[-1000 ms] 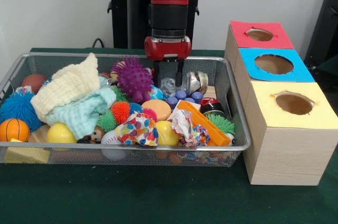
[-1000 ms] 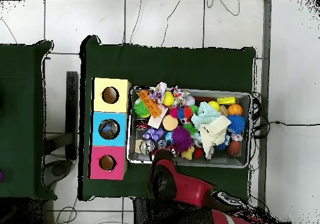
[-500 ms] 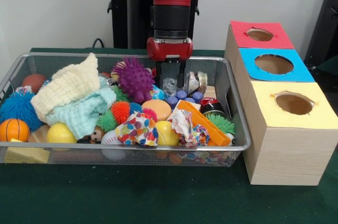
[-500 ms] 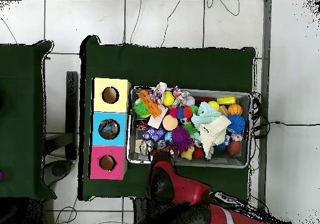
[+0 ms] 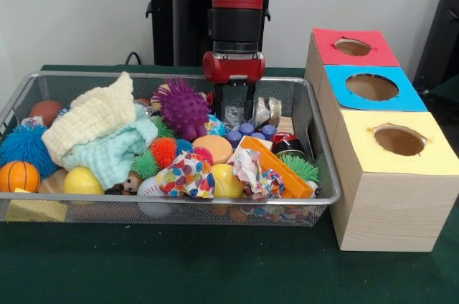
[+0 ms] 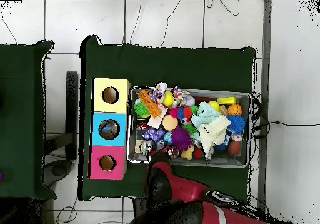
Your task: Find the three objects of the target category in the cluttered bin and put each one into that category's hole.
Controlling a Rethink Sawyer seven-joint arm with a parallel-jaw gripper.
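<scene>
The silver wire-mesh bin (image 5: 172,201) is full of toys and cloths; it also shows in the overhead view (image 6: 212,166). My gripper (image 5: 240,112) reaches down into the bin's back right part. It is open around a small crushed clear plastic bottle (image 5: 234,115), which sits between the fingers just above several loose blue caps (image 5: 247,130). A crushed silver can (image 5: 271,109) lies just to the right of the fingers. In the overhead view the red arm (image 6: 161,181) hides most of the gripper, but the bottle shows just beyond it. No other clear bottle shows.
Three wooden boxes with holes stand right of the bin: red top (image 5: 351,47), blue top (image 5: 373,87), yellow top (image 5: 398,139). A purple spiky ball (image 5: 181,107) is close on the gripper's left. Folded cloths (image 5: 97,121) and balls fill the left half.
My gripper has shifted a little to the right in the front view, and the clear bottle has moved with it, towards the silver can.
</scene>
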